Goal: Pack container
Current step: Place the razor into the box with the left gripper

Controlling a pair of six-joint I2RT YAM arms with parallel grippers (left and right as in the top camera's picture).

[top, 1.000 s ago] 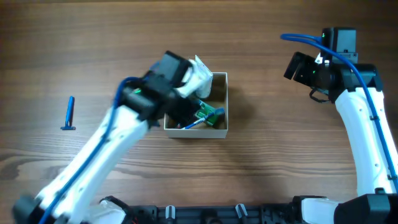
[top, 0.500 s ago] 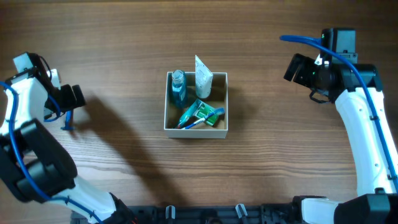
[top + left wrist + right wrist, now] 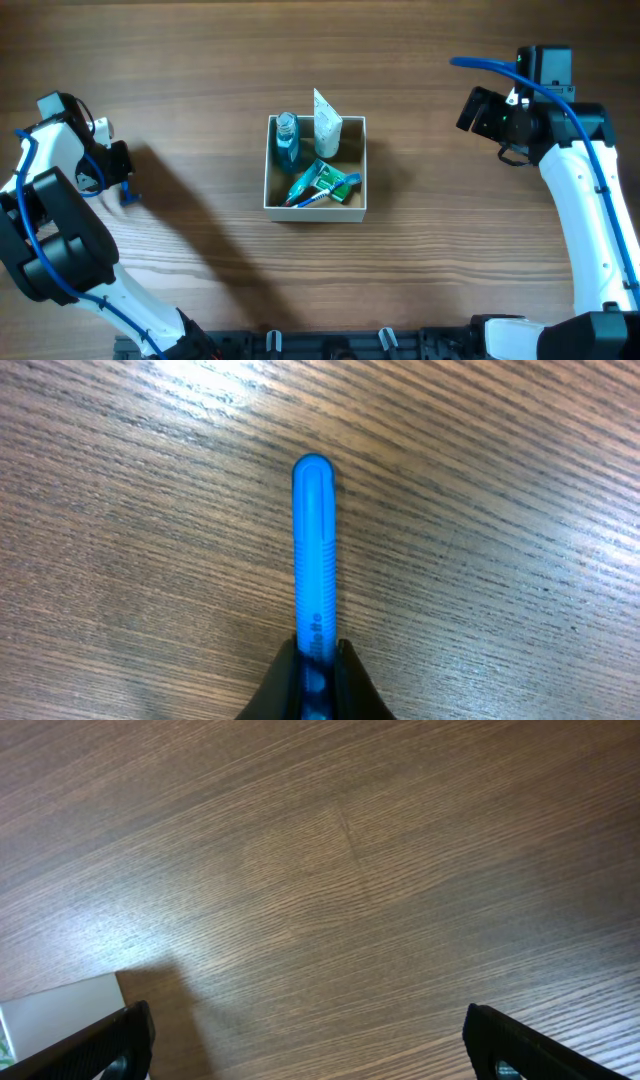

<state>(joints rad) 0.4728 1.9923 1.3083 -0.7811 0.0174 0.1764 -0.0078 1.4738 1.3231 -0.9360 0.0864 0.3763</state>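
The container [image 3: 330,213], a shallow white-walled box, sits mid-table holding a blue bottle [image 3: 287,138], a white tube [image 3: 326,126] and a green packet [image 3: 326,180]. Far to its left, my left gripper [image 3: 118,170] is shut on a blue plastic razor handle [image 3: 314,540]; the black fingers pinch its near end [image 3: 318,665] and the rest points away over the wood. In the overhead view only the razor's tip [image 3: 130,194] shows below the gripper. My right gripper [image 3: 478,110] hovers open at the right, with nothing between its fingers [image 3: 125,1042].
Bare wooden tabletop surrounds the box. A corner of the container's white wall [image 3: 60,1010] shows at the lower left of the right wrist view. The left arm's white links [image 3: 60,230] run along the left edge, and the right arm [image 3: 590,220] fills the right side.
My left arm swung from over the container to the far left of the table, and its jaws closed on the blue razor. The right arm has not moved.
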